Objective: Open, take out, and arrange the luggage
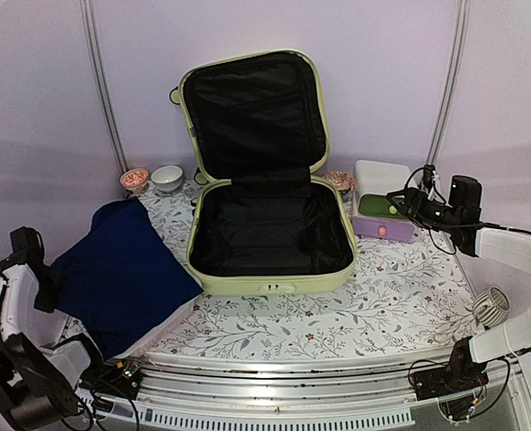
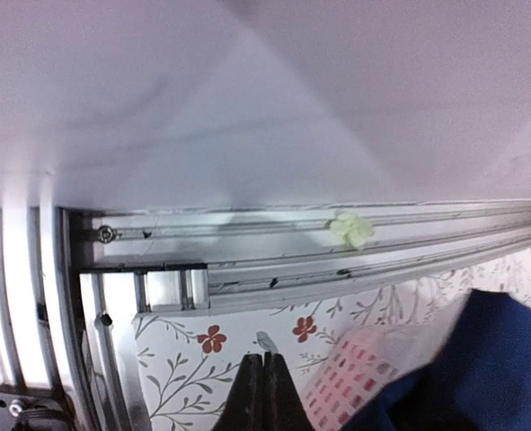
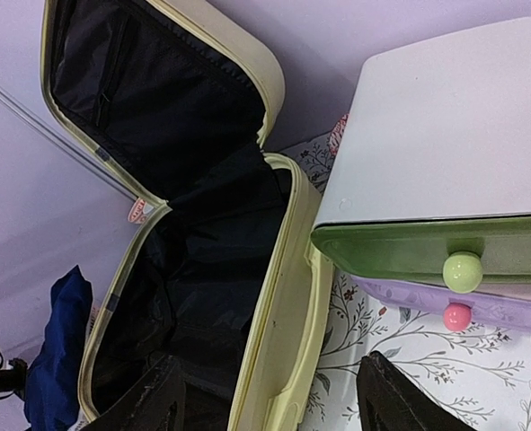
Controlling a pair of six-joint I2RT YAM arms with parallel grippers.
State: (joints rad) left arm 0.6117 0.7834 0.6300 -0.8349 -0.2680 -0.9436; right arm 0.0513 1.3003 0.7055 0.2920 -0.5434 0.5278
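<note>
Luggage (image 1: 270,280): large pale yellow-green hard-shell suitcase, lid raised, black lining exposed, middle of counter (image 1: 400,296).
Left hand (image 2: 265,395): closed, empty, left edge.
Right hand (image 3: 274,404): open, right edge.

Open above — hemmed sideways.
Clear drop into the luggage (image 1: 269,284); upright lid (image 1: 252,112) walling the back, drawer box (image 1: 382,178) just beside the right wall, blue cloth (image 1: 121,269) near the left.
</note>
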